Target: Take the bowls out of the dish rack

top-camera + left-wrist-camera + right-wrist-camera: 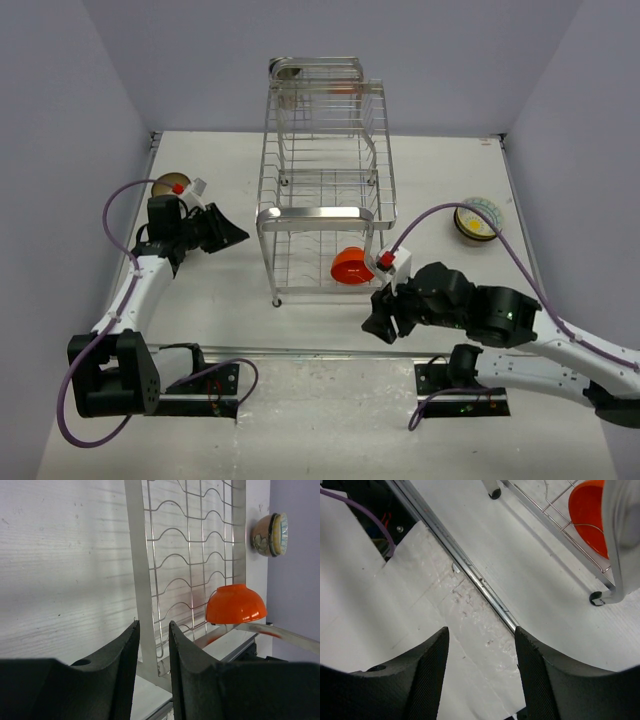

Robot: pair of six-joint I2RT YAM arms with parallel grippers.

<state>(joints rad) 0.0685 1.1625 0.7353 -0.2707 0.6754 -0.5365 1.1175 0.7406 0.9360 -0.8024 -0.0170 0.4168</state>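
Note:
The chrome wire dish rack [325, 180] stands mid-table. An orange-red bowl [352, 266] rests tilted in its lower tier at the front right corner, also seen in the left wrist view [236, 604] and the right wrist view [587, 515]. A dark-rimmed bowl [289, 72] sits at the rack's top back. A pale bowl with yellow pattern [479, 220] lies on the table to the right. A brownish bowl [165, 185] sits far left, partly hidden by my left arm. My left gripper [238, 237] [153, 625] hangs left of the rack, narrowly open and empty. My right gripper [378, 325] [481, 632] is open and empty below the rack's front right corner.
A metal rail [470, 570] crosses the table in front of the rack. The rack's front post [141, 580] stands just beyond my left fingertips, and its foot [596, 598] is at the rack's front left. Purple cables loop from both arms. Walls close in on three sides.

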